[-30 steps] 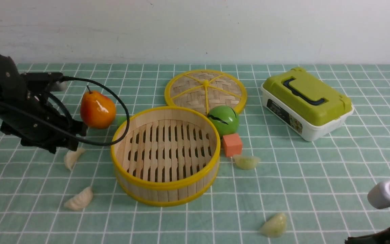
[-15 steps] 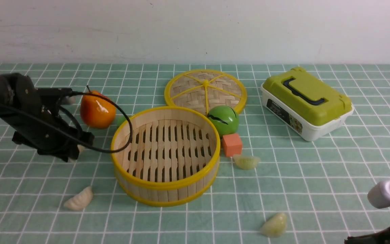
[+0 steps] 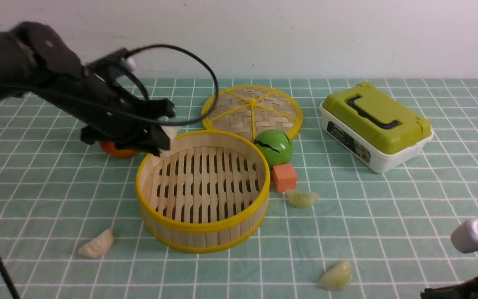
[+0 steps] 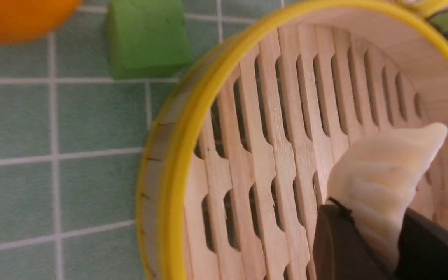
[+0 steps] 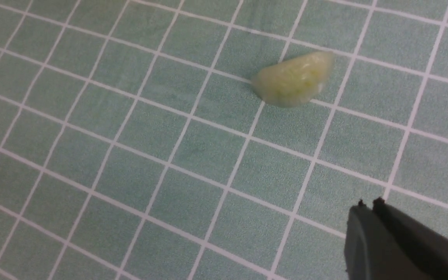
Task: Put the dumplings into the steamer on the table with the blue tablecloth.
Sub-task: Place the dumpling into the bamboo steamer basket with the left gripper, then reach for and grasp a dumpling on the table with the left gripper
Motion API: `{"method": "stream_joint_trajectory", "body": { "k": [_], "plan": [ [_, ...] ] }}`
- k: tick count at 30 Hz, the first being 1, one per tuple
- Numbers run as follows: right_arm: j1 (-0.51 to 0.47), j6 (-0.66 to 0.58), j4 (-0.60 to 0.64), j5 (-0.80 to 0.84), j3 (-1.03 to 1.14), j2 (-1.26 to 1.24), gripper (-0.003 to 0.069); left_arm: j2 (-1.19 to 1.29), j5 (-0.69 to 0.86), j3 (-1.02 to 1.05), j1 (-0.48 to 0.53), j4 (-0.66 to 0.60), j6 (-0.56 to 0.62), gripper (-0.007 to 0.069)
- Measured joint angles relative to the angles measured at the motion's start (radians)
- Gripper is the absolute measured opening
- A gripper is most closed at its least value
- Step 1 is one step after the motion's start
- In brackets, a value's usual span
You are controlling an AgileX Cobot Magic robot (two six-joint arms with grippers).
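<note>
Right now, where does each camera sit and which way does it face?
Front view: between the arms, facing forward across the table; left gripper at the rim of the steamer, edge of the right arm at near right.
Left wrist view: on that wrist, looking down into the steamer; fingers clamp a white dumpling.
Right wrist view: on that wrist, looking down at a greenish dumpling on the table; shut right gripper shows.
Shared: front and left wrist both show the steamer.
</note>
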Motion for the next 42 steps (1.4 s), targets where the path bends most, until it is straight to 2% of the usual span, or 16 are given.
{"method": "stream_joint_trajectory", "body": {
  "k": [6,8,14,16,19,23,26,33,37,42],
  "plan": [
    [0.000,0.000,0.000,0.000,0.000,0.000,0.0020,0.105,-0.135,0.000,-0.084,0.178,-0.139,0.0140],
    [0.000,0.000,0.000,0.000,0.000,0.000,0.0021,0.113,-0.137,0.000,-0.090,0.195,-0.161,0.0153],
    [0.000,0.000,0.003,0.005,0.000,0.000,0.0027,0.121,-0.077,-0.014,-0.103,0.245,-0.223,0.0405],
    [0.000,-0.001,0.003,0.008,0.000,0.000,0.0029,0.111,-0.039,-0.025,-0.103,0.264,-0.225,0.0435],
    [0.000,-0.001,0.004,0.008,0.000,0.000,0.0032,0.013,0.138,-0.099,-0.102,0.364,-0.234,0.0477],
    [0.000,-0.001,0.007,0.009,0.000,0.000,0.0036,-0.108,0.331,-0.094,-0.102,0.470,-0.237,0.0463],
    [0.000,-0.001,0.010,0.010,0.000,0.000,0.0041,-0.157,0.385,0.014,-0.095,0.554,-0.237,0.0430],
    [0.000,-0.001,0.047,0.012,0.000,0.000,0.0042,-0.124,0.190,0.280,-0.063,0.614,-0.174,0.0375],
    [0.000,-0.001,0.052,0.012,0.000,0.000,0.0042,-0.088,0.071,0.319,-0.060,0.614,-0.111,0.0349],
    [0.000,-0.001,0.052,0.020,0.000,0.000,0.0042,-0.036,0.066,0.321,-0.060,0.613,-0.089,0.0261]
  ]
}}
